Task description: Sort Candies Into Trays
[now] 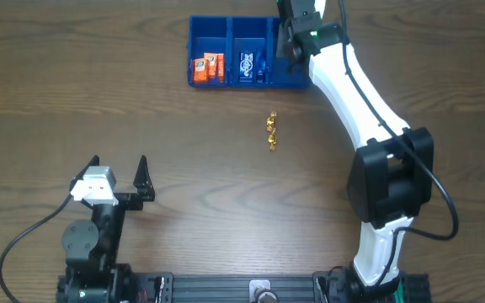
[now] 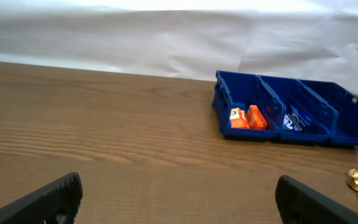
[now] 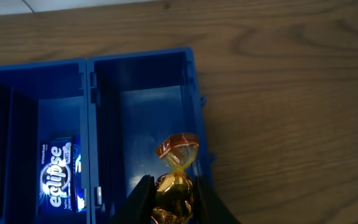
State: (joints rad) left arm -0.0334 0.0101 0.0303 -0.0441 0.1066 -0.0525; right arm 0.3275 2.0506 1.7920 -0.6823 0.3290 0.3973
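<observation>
**Right hand holds gold candy over the tray's end compartment**

Nearest the arm bases, the left hand [image 1: 118,160] is held high over the brown wooden desk [image 1: 74,101], well apart from everything else. Its 2 fingers are spread wide with nothing between them.

Farther up the desk, near the middle, 2 gold candies [image 1: 271,132] lie close together in a short line. They are near the tray but apart from it.

Beyond them, at the far edge, stands the blue tray [image 1: 194,50], divided into 3 compartments side by side. The left compartment holds orange packs [image 1: 208,67]. The middle compartment holds a blue pack [image 1: 248,66] with white print.

The right arm reaches up and over the tray's right end. Its right hand [image 3: 173,186] is clamped on a gold-wrapped candy [image 3: 176,149], whose twisted wrapper end sticks out past the fingertips. In the right wrist view, the candy hangs above the right compartment [image 3: 148,112], just inside its outer wall.
</observation>
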